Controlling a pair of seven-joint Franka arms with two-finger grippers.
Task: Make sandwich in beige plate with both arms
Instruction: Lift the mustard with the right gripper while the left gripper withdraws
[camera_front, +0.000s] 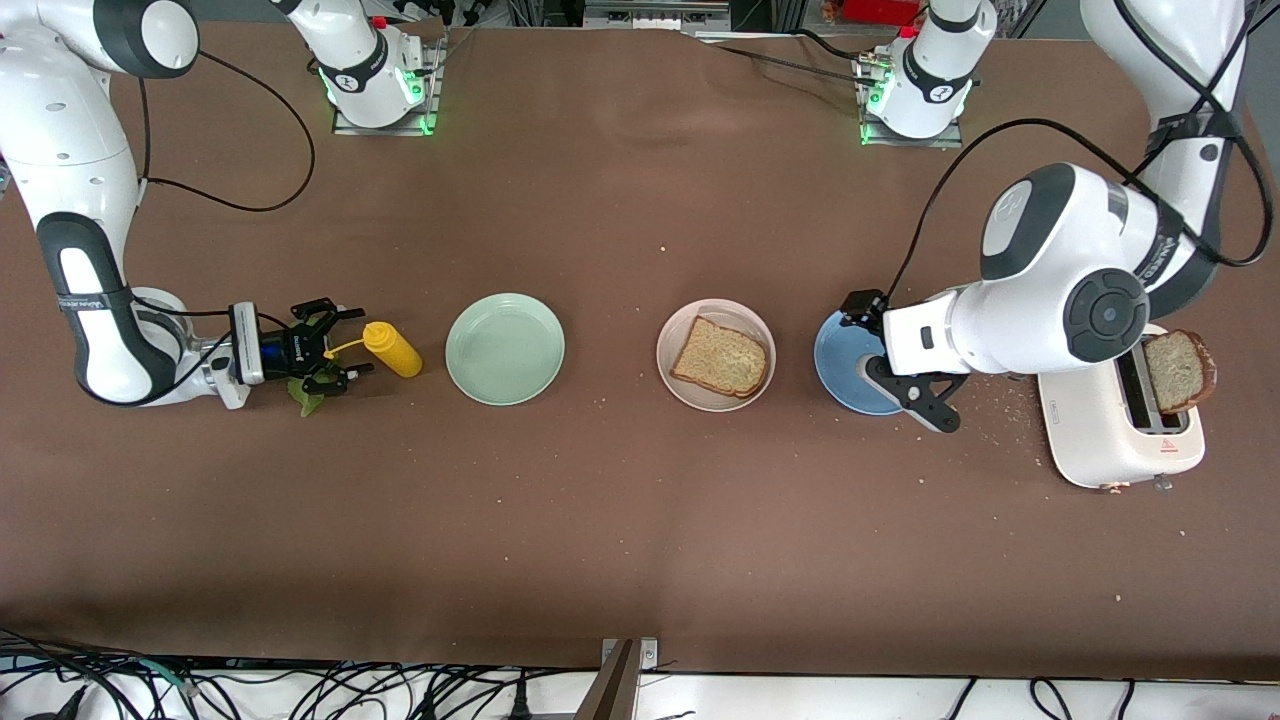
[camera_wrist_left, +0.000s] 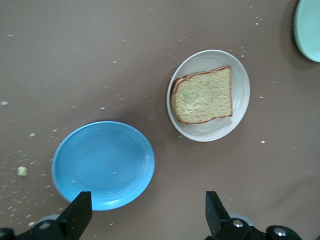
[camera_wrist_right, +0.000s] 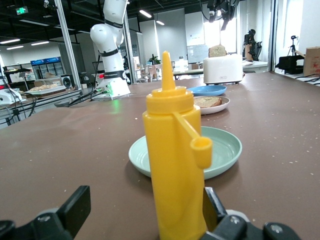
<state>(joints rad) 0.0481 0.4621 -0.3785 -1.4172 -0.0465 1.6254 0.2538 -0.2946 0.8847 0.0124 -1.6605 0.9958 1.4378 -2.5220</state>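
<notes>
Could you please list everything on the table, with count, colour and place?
beige plate: one, pale beige, mid-table, between the other two plates.
bread slice: one, brown, on the beige plate.
blue plate: one, blue, beside the beige plate toward the left arm's end.
green plate: one, mint green, toward the right arm's end.
toaster: one, white, at the left arm's end.
toast: one, brown, standing in the toaster.
mustard bottle: one, yellow, beside the green plate.
lettuce leaf: one, green, under the right end effector.
left end effector: open, over the blue plate's edge.
right end effector: open, at the mustard bottle.
</notes>
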